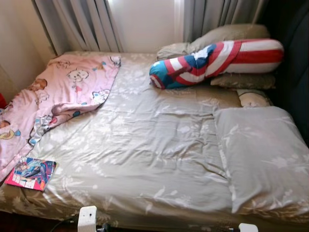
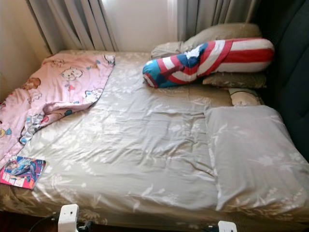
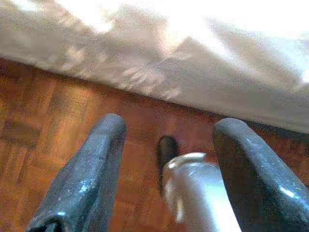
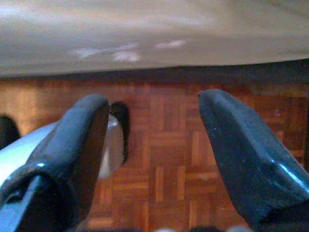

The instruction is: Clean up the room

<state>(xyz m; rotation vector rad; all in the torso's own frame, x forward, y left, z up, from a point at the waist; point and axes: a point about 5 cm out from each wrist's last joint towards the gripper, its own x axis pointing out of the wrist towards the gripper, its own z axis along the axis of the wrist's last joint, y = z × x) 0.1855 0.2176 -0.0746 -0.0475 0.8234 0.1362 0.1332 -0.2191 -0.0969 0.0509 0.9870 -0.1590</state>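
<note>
**Room with a bed under a wrinkled cover, both tools idle and open**

The room before us holds a wide bed [image 1: 145,159] spread with a beige, leaf-patterned cover whose surface is creased across the middle. We see a pink blanket [image 1: 58,92] printed with cartoon animals bunched over the bed's far left corner and trailing down along its left edge. A colourful comic book [image 1: 31,173] lies flat at the near left corner of the bed, just beside the lower end of that blanket. Toward the far right, a long bolster [image 1: 212,60] in red, white and blue stripes rests tilted across a stack of beige pillows [image 1: 227,35] against the dark headboard [image 1: 294,72]. Nearer to us on the right, a large flat pillow [image 1: 263,154] in the same leafy fabric lies on the cover, reaching the bed's near edge. Grey curtains [image 1: 82,24] hang behind the bed on either side of a bright wall.

Our left tool [image 3: 166,145] hangs low over the reddish parquet floor [image 3: 43,116], beside the draped edge of the bed cover, its two black fingers spread apart with nothing between them. Our right tool [image 4: 152,125] also hangs above the parquet near the bed's edge, fingers parted and holding nothing.
</note>
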